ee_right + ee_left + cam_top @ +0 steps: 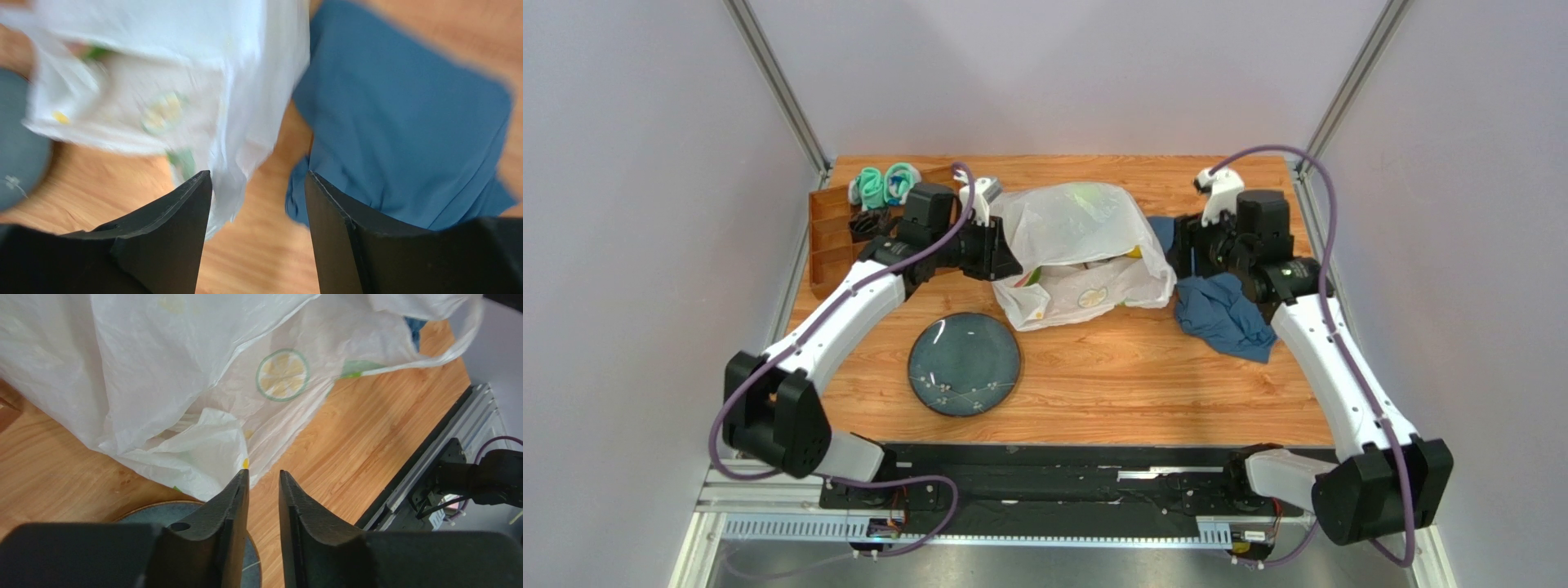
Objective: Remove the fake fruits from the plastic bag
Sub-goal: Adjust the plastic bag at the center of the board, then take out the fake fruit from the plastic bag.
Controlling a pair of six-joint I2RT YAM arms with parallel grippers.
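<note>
The white plastic bag (1081,245), printed with lemon slices, lies crumpled on the wooden table at the back middle. The fake fruits are hidden inside it; only faint colours show through near its mouth. My left gripper (999,251) is at the bag's left edge. In the left wrist view (263,473) its jaws stand a little apart with nothing between them, just below a fold of the bag (184,373). My right gripper (1173,245) is at the bag's right edge. In the blurred right wrist view (258,174) it is partly open and empty, with the bag (184,73) to its left.
A dark blue cloth (1225,312) lies right of the bag, under the right gripper (405,122). A dark round plate (965,363) sits in front of the bag. A wooden rack (836,227) with teal-and-white items (882,184) stands at the back left.
</note>
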